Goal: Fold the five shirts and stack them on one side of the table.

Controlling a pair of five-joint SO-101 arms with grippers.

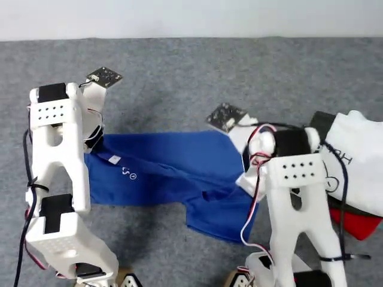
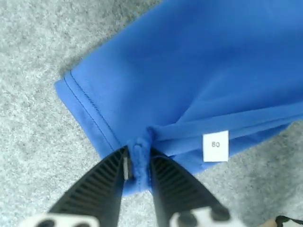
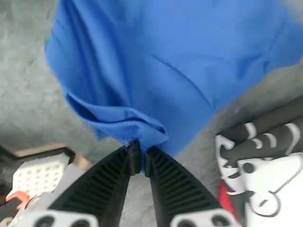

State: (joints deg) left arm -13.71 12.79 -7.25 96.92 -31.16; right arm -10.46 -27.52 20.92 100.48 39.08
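A blue shirt [image 1: 173, 170] lies partly folded across the middle of the grey table, with a small white label [image 2: 215, 146] near its left end. My left gripper [image 2: 138, 163] is shut on the blue shirt's [image 2: 189, 71] edge at its left end, under the left arm [image 1: 57, 155]. My right gripper [image 3: 138, 158] is shut on a bunched fold of the blue shirt [image 3: 165, 61] at its right end, below the right arm [image 1: 287, 173]. A stack of folded shirts [image 1: 356, 161] sits at the table's right side, white on top, red [image 1: 353, 224] underneath.
Grey carpet-like table surface [image 1: 197, 78] stretches open behind the shirt. The stack's printed black-and-white shirt [image 3: 265, 165] lies close beside my right gripper. Arm bases stand at the near edge.
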